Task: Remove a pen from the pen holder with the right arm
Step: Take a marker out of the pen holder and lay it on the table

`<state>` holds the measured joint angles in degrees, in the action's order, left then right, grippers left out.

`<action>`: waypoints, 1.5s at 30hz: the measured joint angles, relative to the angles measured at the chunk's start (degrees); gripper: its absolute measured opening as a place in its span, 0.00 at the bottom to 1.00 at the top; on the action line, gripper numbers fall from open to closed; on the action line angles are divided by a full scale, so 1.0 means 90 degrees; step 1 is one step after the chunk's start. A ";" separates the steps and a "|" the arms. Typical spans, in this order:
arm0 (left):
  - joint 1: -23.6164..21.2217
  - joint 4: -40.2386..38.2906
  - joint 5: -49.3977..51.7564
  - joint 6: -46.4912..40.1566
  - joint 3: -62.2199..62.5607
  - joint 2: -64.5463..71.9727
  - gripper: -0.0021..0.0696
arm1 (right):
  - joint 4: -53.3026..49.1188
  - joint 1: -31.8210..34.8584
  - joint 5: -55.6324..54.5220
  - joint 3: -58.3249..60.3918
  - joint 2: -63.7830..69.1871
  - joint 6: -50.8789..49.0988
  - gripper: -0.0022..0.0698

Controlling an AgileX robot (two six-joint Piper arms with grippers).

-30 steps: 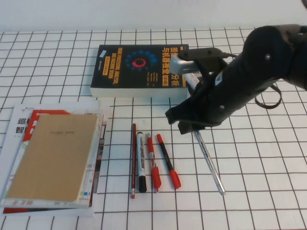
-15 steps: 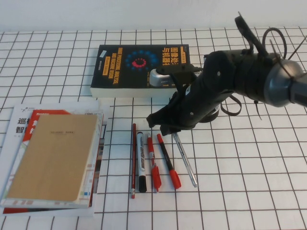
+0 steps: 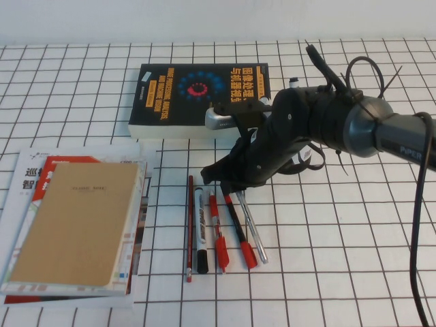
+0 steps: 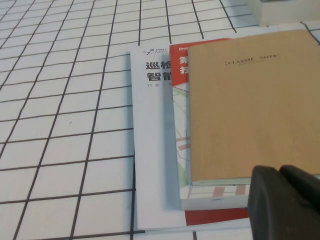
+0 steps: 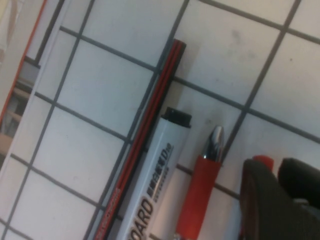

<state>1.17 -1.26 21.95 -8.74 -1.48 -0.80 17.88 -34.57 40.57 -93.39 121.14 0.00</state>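
The right gripper (image 3: 235,189) is low over the tabletop (image 3: 354,272), its narrow jaws apparently pinching the silver pen's (image 3: 255,238) upper end. The pen lies just beside a red-capped pen (image 3: 247,255). It looks light, stiff and slick, so mid-barrel is the best place to hold it. The left gripper (image 4: 279,175) hangs in front of the notebook (image 4: 250,100), jaws closed.

Right arm (image 3: 327,126) is spanning the centre from the right, its right claw (image 3: 230,185) pinching the silver pen (image 3: 253,231) beside the pen row (image 3: 208,231). Book (image 3: 197,99) is blocking far-centre. Notebook stack (image 3: 78,225) is filling near-left, left claw (image 4: 279,175) hanging closed in front of it. Surface (image 3: 354,266) is lying open near-right.
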 joint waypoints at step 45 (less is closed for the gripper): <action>0.0000 0.0000 0.0000 0.0000 0.0000 0.0000 0.02 | -0.0885 -0.0320 0.1705 0.3501 -0.6601 0.0000 0.01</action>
<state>1.17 -1.26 21.95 -8.74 -1.48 -0.80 9.92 -37.45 55.91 -61.88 61.73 0.00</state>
